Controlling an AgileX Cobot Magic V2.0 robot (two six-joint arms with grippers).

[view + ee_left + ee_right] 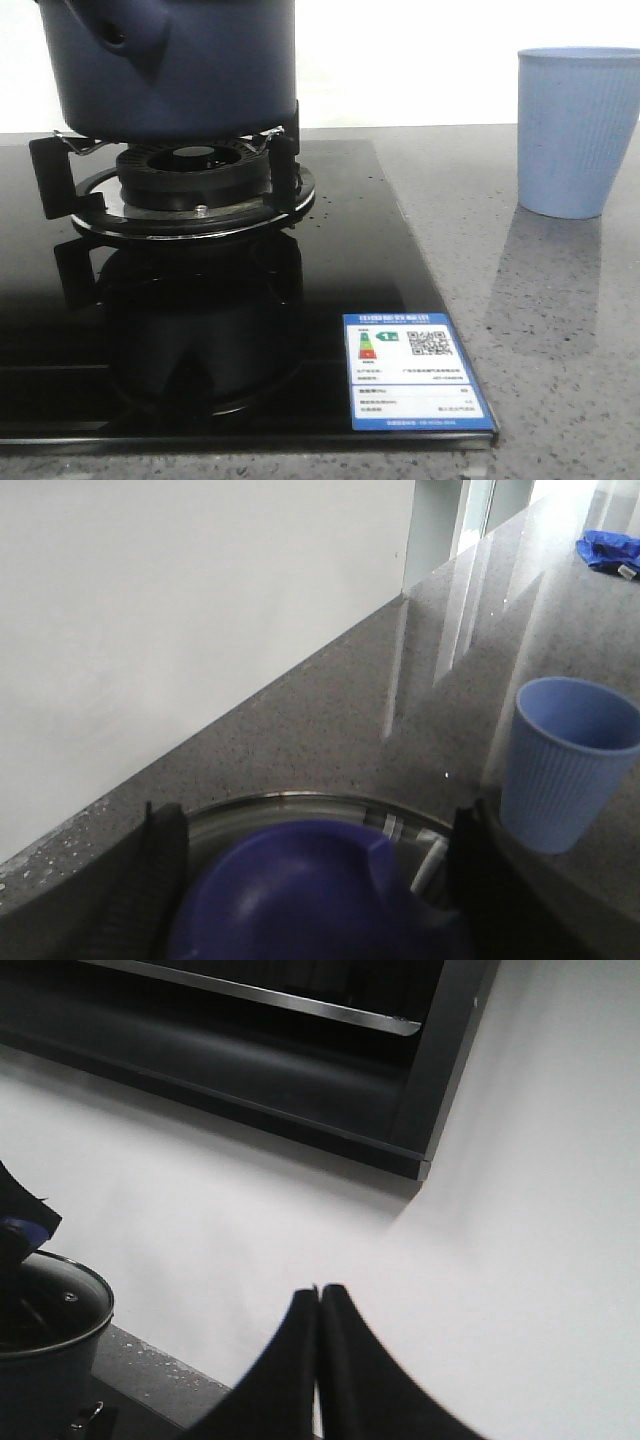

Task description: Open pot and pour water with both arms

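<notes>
The dark navy pot (pixel 190 70) stands on the gas burner (pixel 190 170) at the far left, its side nub (pixel 115 35) facing me. In the left wrist view its glass lid (pixel 300 805) carries a blue knob (pixel 310 890). My left gripper (pixel 312 825) is open, one finger on each side of the knob; I cannot tell whether they touch it. My right gripper (pixel 319 1292) is shut and empty, held in the air facing the white wall. The pot (pixel 40 1360) shows at that view's edge. Neither gripper shows in the front view.
A pale blue ribbed cup (pixel 578 130) stands on the grey counter to the right of the black glass hob (pixel 320 290); it also shows in the left wrist view (pixel 565 765). A dark range hood (pixel 300 1050) hangs on the wall. A blue cloth (pixel 610 550) lies far off.
</notes>
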